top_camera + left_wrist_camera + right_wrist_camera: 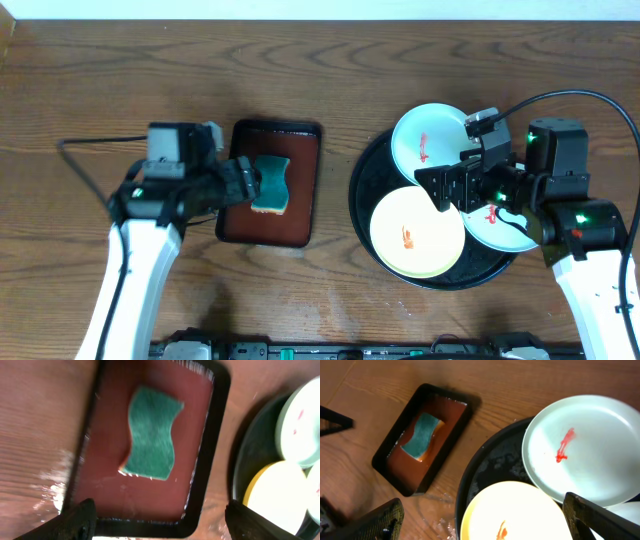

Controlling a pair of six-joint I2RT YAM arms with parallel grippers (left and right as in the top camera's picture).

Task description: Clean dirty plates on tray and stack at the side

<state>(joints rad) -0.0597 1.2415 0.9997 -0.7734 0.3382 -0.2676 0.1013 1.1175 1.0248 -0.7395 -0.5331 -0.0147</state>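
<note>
The black round tray holds three plates. A mint-white plate with a red smear lies at the back, a pale yellow plate with a red smear at the front, and a second mint-white plate at the right, mostly under my right arm. My right gripper is open and empty above the tray, over the back plate. My left gripper is open and empty at the left edge of the reddish-brown tray, beside the green sponge.
The small reddish-brown rectangular tray sits left of the black tray, wet, with the sponge in it. Water drops lie on the wood between the trays. Bare wood lies at the far left and back.
</note>
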